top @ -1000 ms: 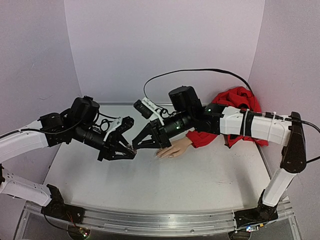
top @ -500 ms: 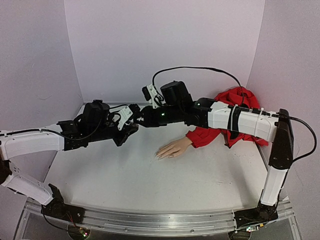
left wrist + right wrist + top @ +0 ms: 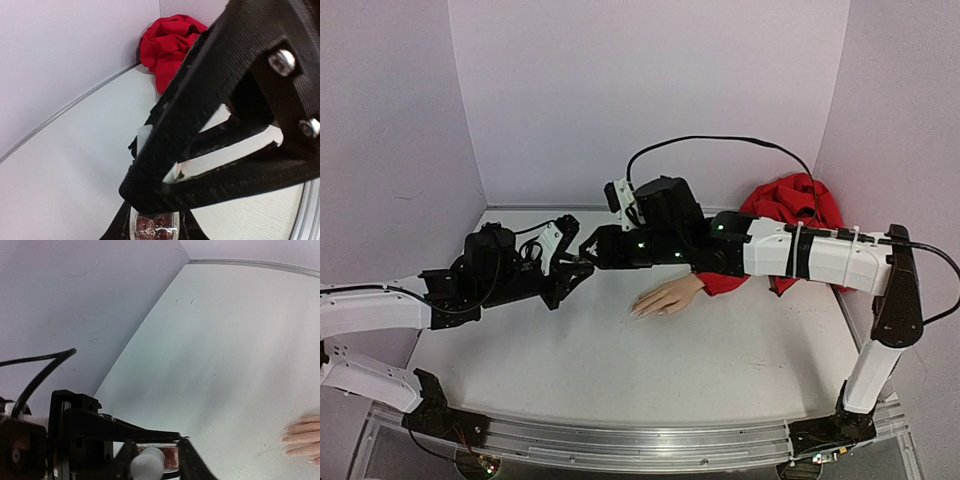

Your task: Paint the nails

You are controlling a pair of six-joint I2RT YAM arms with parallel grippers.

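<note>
The pale mannequin hand [image 3: 667,296] lies palm down mid-table with its red sleeve [image 3: 788,208] behind it. Its fingertip nails [image 3: 638,309] point left; they also show in the right wrist view [image 3: 286,439]. My left gripper [image 3: 574,270] is shut on a small glass bottle of red glitter polish [image 3: 152,228], held in the air left of the hand. My right gripper [image 3: 591,250] meets it from the right and is closed around the bottle's white cap [image 3: 147,463]. I cannot tell whether the cap is seated on the bottle [image 3: 167,457].
The red cloth [image 3: 167,40] is heaped in the back right corner. Purple walls [image 3: 650,90] close in the table on three sides. A black cable [image 3: 720,140] loops above the right arm.
Both grippers have swung back in the air left of the fingertips and then come slightly forward. They stay joined at the bottle, now about a hand's length from the nails.
</note>
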